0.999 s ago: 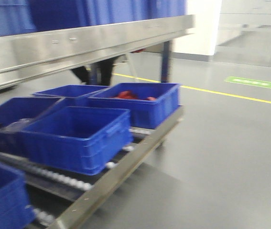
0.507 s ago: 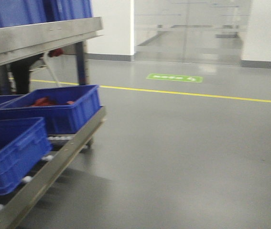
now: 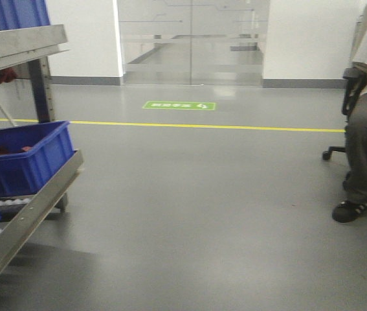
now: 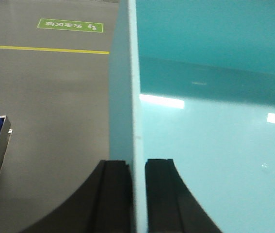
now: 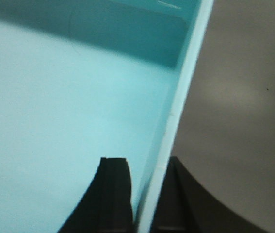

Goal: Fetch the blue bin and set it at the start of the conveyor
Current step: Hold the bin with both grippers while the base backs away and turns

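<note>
Glossy turquoise blue bin (image 4: 210, 145), empty, filling right of left wrist view, left of right wrist view; thin side walls pinched at bottom centre by left gripper (image 4: 137, 194) and right gripper (image 5: 149, 194).

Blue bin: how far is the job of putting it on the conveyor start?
Done: the light turquoise plastic bin is picked up; left gripper and right gripper each clamp a wall. In hand: carrying it over grey floor beside a steel rack. Left: the bin is still held, so placing remains.
</note>
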`<state>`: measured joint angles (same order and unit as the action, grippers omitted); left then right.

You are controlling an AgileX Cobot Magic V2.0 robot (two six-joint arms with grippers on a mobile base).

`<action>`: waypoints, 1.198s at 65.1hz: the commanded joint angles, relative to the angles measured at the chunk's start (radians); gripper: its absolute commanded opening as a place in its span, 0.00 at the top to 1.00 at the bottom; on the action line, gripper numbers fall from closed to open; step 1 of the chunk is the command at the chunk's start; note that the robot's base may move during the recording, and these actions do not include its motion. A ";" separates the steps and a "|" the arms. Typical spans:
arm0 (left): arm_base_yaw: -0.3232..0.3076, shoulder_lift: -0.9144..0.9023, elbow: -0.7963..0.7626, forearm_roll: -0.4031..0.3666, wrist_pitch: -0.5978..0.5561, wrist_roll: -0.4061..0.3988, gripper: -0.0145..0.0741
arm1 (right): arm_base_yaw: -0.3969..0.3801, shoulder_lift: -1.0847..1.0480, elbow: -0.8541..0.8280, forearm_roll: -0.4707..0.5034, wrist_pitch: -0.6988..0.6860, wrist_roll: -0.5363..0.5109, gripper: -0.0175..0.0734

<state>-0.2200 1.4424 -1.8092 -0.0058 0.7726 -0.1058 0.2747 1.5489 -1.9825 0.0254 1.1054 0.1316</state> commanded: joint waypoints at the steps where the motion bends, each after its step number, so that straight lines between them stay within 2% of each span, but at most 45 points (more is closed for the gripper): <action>1: 0.005 -0.013 -0.007 0.020 -0.080 -0.007 0.96 | -0.011 -0.013 -0.012 -0.042 0.001 -0.035 0.98; 78: 0.005 -0.013 -0.007 0.022 -0.080 -0.007 0.96 | -0.011 -0.013 -0.012 -0.042 -0.006 -0.035 0.98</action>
<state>-0.2200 1.4424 -1.8092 -0.0058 0.7726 -0.1058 0.2747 1.5489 -1.9825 0.0254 1.1109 0.1316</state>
